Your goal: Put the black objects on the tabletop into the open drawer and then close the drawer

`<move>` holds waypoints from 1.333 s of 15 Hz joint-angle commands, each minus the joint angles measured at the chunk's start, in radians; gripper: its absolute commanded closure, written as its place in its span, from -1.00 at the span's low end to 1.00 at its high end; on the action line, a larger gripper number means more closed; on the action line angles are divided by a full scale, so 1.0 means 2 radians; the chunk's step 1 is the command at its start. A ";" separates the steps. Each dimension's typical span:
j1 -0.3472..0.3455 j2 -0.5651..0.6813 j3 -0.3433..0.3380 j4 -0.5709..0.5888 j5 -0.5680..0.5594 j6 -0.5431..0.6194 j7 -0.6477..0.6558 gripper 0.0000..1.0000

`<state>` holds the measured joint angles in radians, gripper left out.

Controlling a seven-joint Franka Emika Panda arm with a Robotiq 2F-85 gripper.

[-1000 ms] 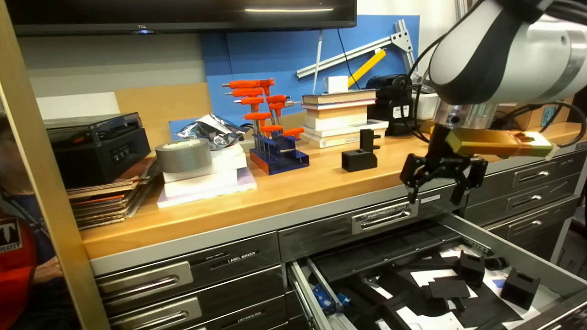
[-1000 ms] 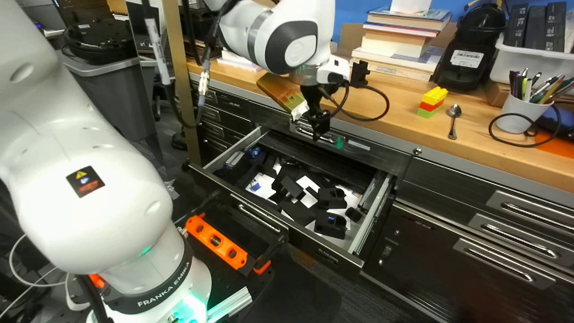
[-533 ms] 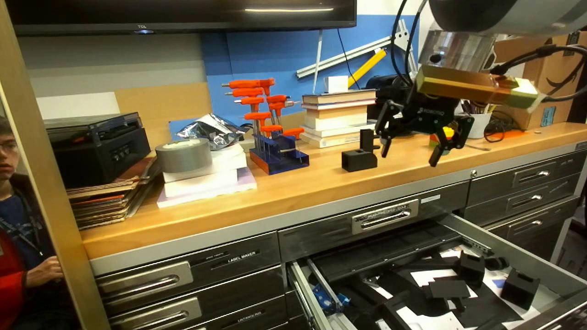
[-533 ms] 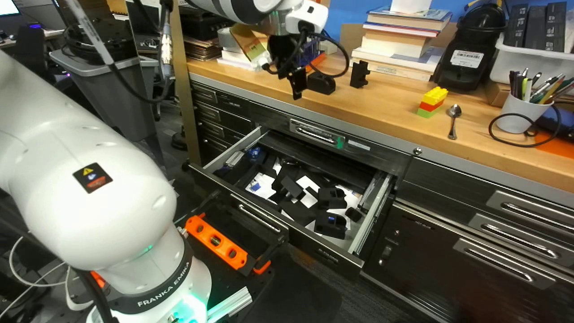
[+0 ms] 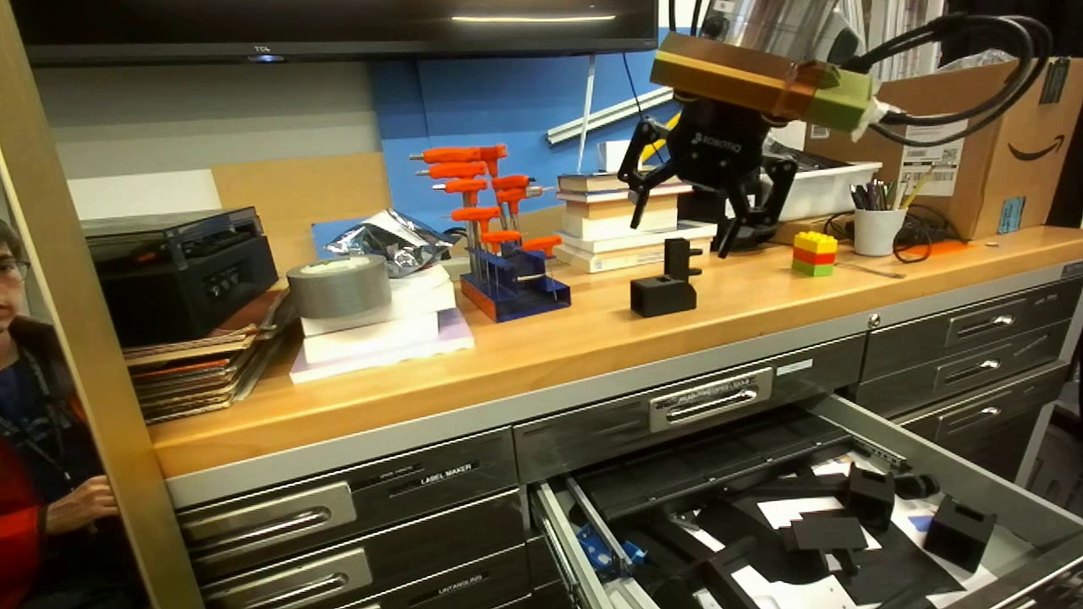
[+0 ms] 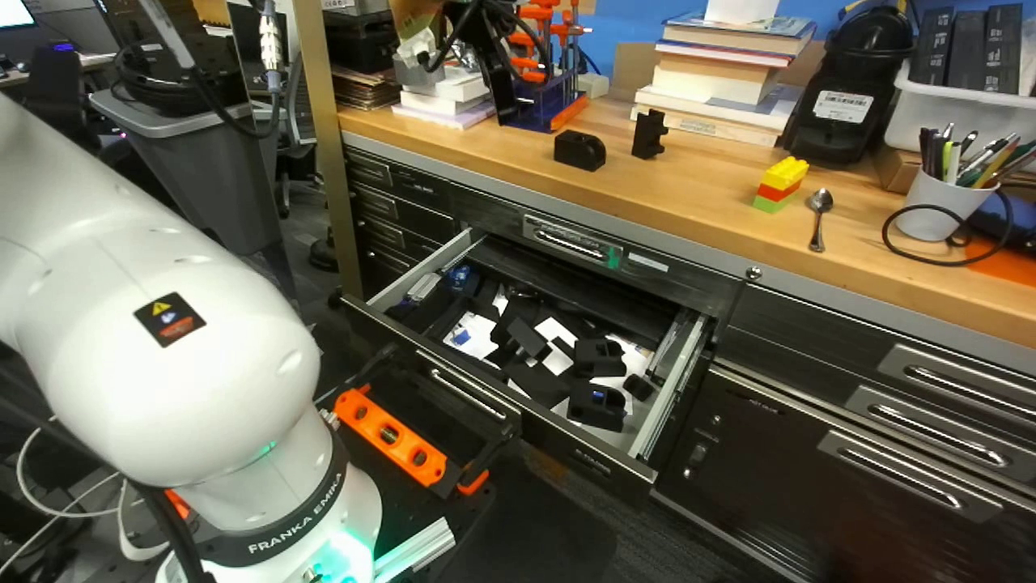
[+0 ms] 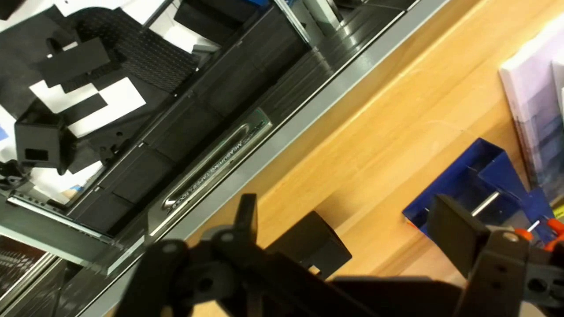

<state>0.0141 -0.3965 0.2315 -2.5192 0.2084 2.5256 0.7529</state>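
Observation:
Two black objects stand on the wooden tabletop (image 6: 696,190): a low rounded block (image 6: 579,151) and, further back, an upright notched piece (image 6: 647,134). They overlap in an exterior view, the block (image 5: 656,298) in front of the upright piece (image 5: 676,258). My gripper (image 5: 680,238) hangs above them, open and holding nothing. In the wrist view a black block (image 7: 315,244) shows between the spread fingers of the gripper (image 7: 347,209), partly hidden by the nearer finger linkage. Below the tabletop the drawer (image 6: 566,447) is pulled out, with several black pieces (image 5: 960,533) lying inside.
A blue stand of orange-handled hex keys (image 5: 516,292) and a stack of books (image 5: 630,222) flank the black pieces. A tape roll (image 5: 338,288) sits on books nearby. A toy brick stack (image 6: 779,186), a spoon (image 6: 819,217) and a pen cup (image 6: 927,206) stand further along.
My gripper has risen from above the drawer and swung back over the tabletop, now over the black pieces there. It stays open. The drawer and the objects have not moved.

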 commanded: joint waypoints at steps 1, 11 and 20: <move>-0.029 0.047 0.020 0.062 -0.030 0.001 0.110 -1.00; -0.035 0.212 -0.014 0.230 -0.194 -0.021 0.355 -1.00; 0.030 0.281 -0.061 0.316 -0.194 -0.188 0.393 -1.00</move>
<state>0.0306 0.1372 0.1315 -1.9409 -0.2122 2.2128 1.5566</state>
